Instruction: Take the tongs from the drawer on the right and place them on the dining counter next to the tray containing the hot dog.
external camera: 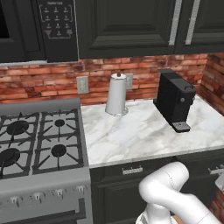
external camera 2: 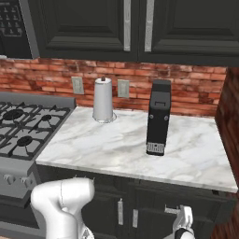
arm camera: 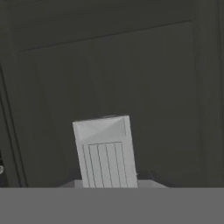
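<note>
stove: the stove (external camera: 39, 135) sits far left, burners bare, no part in this job.
paper towel roll: the paper towel roll (external camera: 117, 95) stands upright at the back of the worktop (external camera: 140, 135), against the brick wall and out of the arm's way.
coffee machine: the coffee machine (external camera: 175, 100) is right of the roll, standing on the marble above the right-hand cabinets.
drawer: the drawer (external camera 2: 205, 198) is under the worktop's right end; its front stands out from the cabinet, so we call it partly pulled out.
tongs: we judge they lie inside that partly open drawer; this is the opening step, so the task is at an early stage.
handle: the short silver handle (external camera 2: 172, 210) is on the drawer front, with the tool right at it.
gripper: the gripper (external camera 2: 185, 223) is low, at the handle, reaching in from below. We read that as pulling the drawer open.
gripper state: narrow gap at most. One ribbed pale pad (arm camera: 105, 151) faces a dark cabinet panel; we cannot tell whether it is clenched on the handle or just touching it.
risk: a slip off the thin bar when pulling.
</note>
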